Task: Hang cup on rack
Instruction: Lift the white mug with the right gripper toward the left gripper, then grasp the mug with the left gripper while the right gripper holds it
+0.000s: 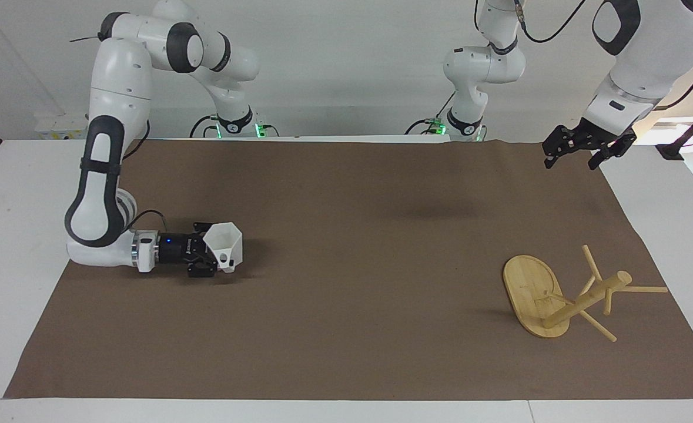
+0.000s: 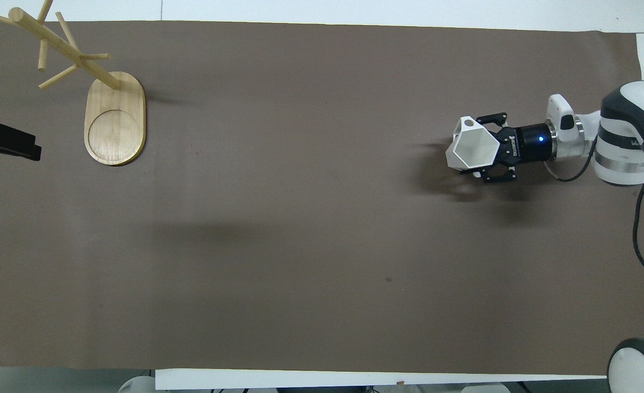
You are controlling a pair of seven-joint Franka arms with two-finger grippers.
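The white faceted cup (image 1: 227, 245) is held on its side just above the brown mat, toward the right arm's end of the table, its mouth turned upward in the overhead view (image 2: 473, 150). My right gripper (image 1: 208, 258) lies level and low, shut on the cup; it also shows in the overhead view (image 2: 486, 148). The bamboo rack (image 1: 581, 299) stands on its oval base (image 1: 528, 288) toward the left arm's end; it also shows in the overhead view (image 2: 76, 52). My left gripper (image 1: 571, 160) hangs open and empty in the air over the mat's corner, well above the rack.
A brown mat (image 1: 358, 329) covers most of the white table (image 1: 5, 235). In the overhead view, the left gripper (image 2: 10, 147) pokes in at the edge beside the rack's base (image 2: 114, 120).
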